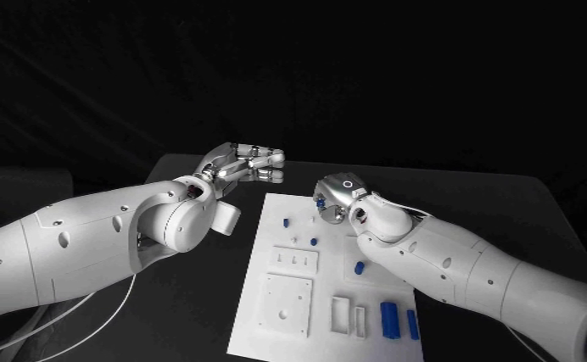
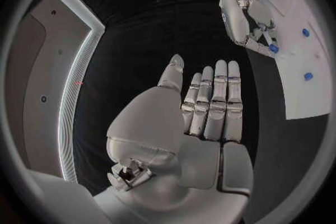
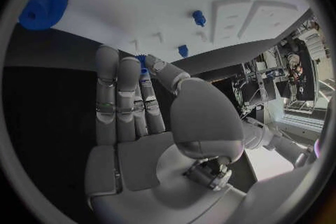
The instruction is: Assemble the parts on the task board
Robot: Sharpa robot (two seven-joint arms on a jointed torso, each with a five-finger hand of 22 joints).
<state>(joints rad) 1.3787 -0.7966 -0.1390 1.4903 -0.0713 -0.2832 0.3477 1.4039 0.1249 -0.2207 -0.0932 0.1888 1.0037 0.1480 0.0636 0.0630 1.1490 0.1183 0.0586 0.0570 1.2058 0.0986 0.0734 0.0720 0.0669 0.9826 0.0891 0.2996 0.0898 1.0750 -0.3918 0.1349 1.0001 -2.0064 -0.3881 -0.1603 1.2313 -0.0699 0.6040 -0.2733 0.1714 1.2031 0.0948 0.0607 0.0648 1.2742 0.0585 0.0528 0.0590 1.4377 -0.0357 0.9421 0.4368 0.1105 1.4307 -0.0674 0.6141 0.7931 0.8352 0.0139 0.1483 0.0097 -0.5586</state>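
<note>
Right hand (image 1: 332, 195) sits over the far end of the white task board (image 1: 293, 311), thumb and a finger pinching a small blue part (image 3: 143, 61); its wrist view catches that grip and a blue gear (image 3: 43, 3) on the board. Left hand (image 1: 245, 164) hovers off the board's far left corner above bare black table (image 1: 196, 311), fingers straight, holding nothing. Loose blue parts (image 1: 390, 320) lie near the board's right edge.

Head camera looks down on the task board (image 1: 293, 294); both wrist cameras, closer in, share it.
</note>
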